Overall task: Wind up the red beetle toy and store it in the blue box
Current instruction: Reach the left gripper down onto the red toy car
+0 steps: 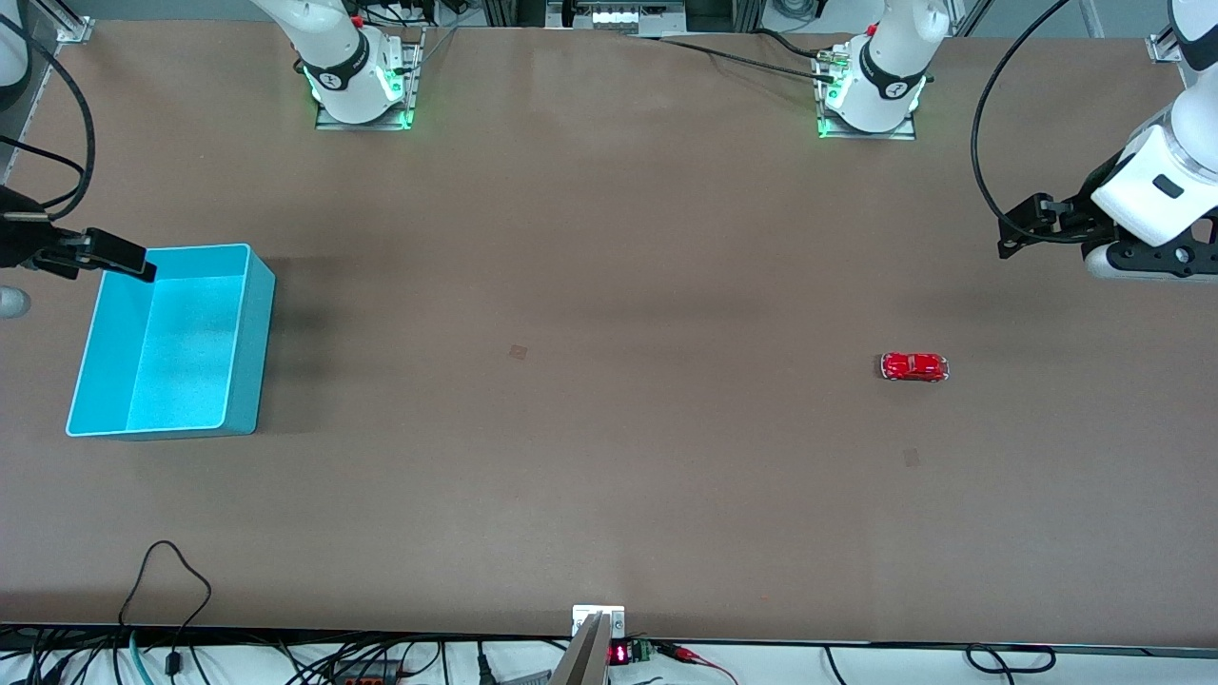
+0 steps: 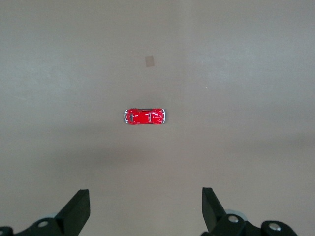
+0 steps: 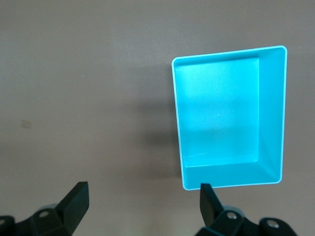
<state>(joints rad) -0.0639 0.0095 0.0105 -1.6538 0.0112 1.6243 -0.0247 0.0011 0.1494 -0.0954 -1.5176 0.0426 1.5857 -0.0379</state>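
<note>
1. Your left gripper (image 2: 142,216) hangs with its fingers spread wide above bare table at the left arm's end, holding nothing
2. Your red beetle toy (image 1: 914,366) sits on its wheels on the table, near that gripper and untouched
3. Your right gripper (image 3: 140,211) hovers spread apart and unloaded over the blue box's (image 1: 249,328) edge
4. You'll find the box at the right arm's end, well apart from the toy

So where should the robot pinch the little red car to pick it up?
Probably across its two long sides, at the middle of the rounded body, coming straight down from above. The red beetle toy sits flat on its wheels on the bare table, lying lengthwise along it, so its narrow width fits between the fingers best. The open left gripper, up over that end, looks best placed.
</note>
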